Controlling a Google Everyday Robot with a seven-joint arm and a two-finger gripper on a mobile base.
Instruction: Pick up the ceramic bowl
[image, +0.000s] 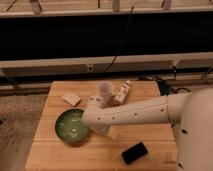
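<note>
**Gripper at the bowl's right rim: secure the edge before lifting**

The ceramic bowl (71, 126) sits upright on the wooden table (55, 155), towards its left side, and it looks empty. The gripper (92, 122) is at the bowl's right rim, at the end of the pale arm (135, 112), which reaches in from the right of the bowl. The arm covers the gripper's tip, so I cannot tell whether it is spread, pressed together, or already pinching the rim.

The step in hand appears to be taking hold of the rim. The bowl is glossy and shallow, so it will probably slip under a light pinch. A good grasp would straddle the rim, one side inside the bowl and one outside, and seat deep enough to grip the wall and not just the lip. Held by one edge, the bowl will tend to tip down on its far left side, so the lift should be slow and straight up.

The neighbours are the main hazard. A translucent plastic cup (105, 90) stands behind and to the right of the bowl, close to the arm. A small bottle (122, 93) lies on its side just right of the cup.

Counted, there is one bowl, one cup and one bottle. There is also one pale block (71, 98) just behind the bowl, and one black flat object (135, 152) in front of the bowl and to its right.
</note>
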